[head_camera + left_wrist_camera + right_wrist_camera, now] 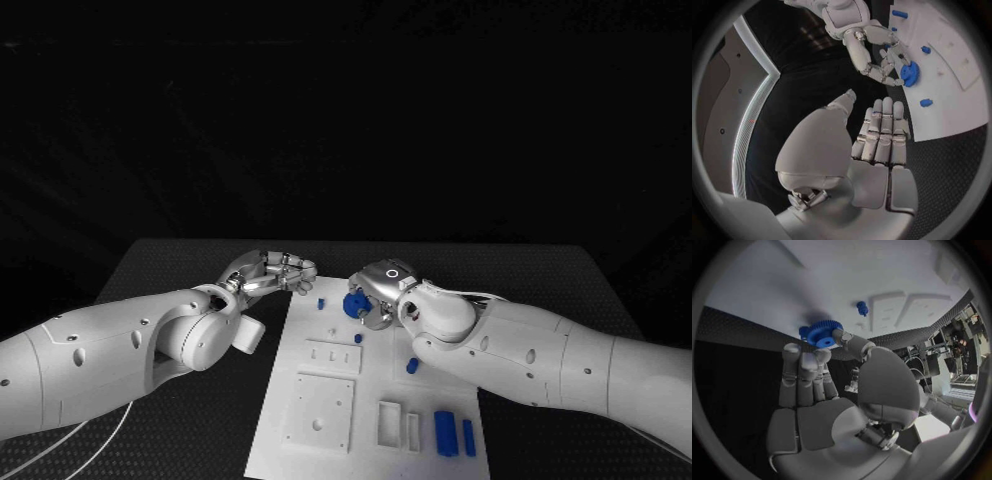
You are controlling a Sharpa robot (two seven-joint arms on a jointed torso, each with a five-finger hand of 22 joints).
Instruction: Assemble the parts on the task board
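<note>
right hand pinches blue gear at far end of white board; left hand empty, fingers straight and together.

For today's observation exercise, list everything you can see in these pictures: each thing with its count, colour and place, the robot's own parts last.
table: one, black, under everything.
task board: one, white, mid-table between the arms.
gear: one, blue, at the board's far end, touched by the right hand's fingers.
small pegs: at least three, blue, scattered on the board's far half.
bars: two, blue, at the board's near right corner.
left hand: one, silver, holds nothing, beside the board's far left corner.
right hand: one, silver, at the gear.
</note>
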